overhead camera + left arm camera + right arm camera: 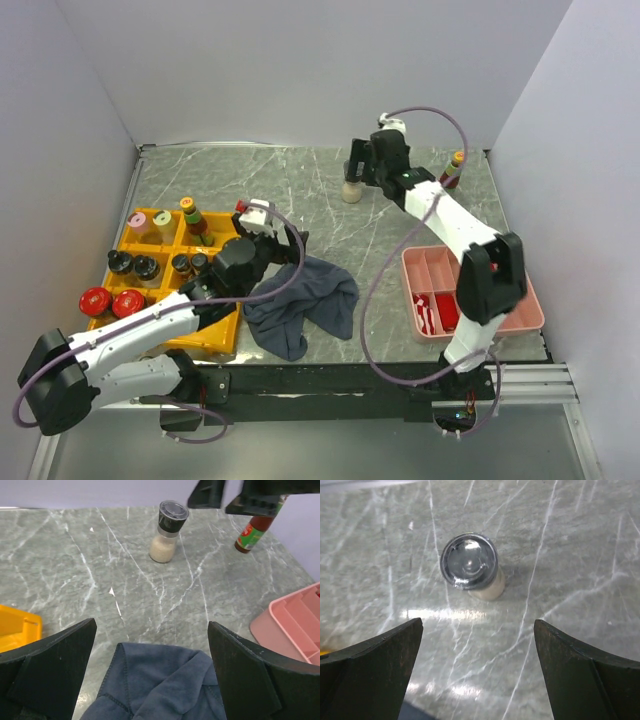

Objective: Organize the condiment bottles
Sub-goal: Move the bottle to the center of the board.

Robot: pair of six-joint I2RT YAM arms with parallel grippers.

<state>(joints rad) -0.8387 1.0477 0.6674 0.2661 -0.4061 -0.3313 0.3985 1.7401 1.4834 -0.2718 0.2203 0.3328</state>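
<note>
A salt grinder (pixel 352 190) with a black, clear-topped cap stands at the back middle of the table. My right gripper (pixel 358 170) hovers open just above it. The right wrist view shows the grinder (pixel 470 565) from above, beyond the open gripper (pixel 477 672). A hot-sauce bottle (pixel 452 172) with an orange cap stands at the back right. Several capped jars sit in the yellow tray (pixel 225 330). A red camera plug shows at my left wrist. My left gripper (pixel 288 243) is open and empty over the dark cloth (pixel 305 300).
A pink compartment tray (pixel 520 310) holding red items lies at the right front. White walls close in the table on three sides. The left wrist view shows the grinder (pixel 167 532), the sauce bottle (pixel 252 532) and the pink tray (pixel 295 625) ahead.
</note>
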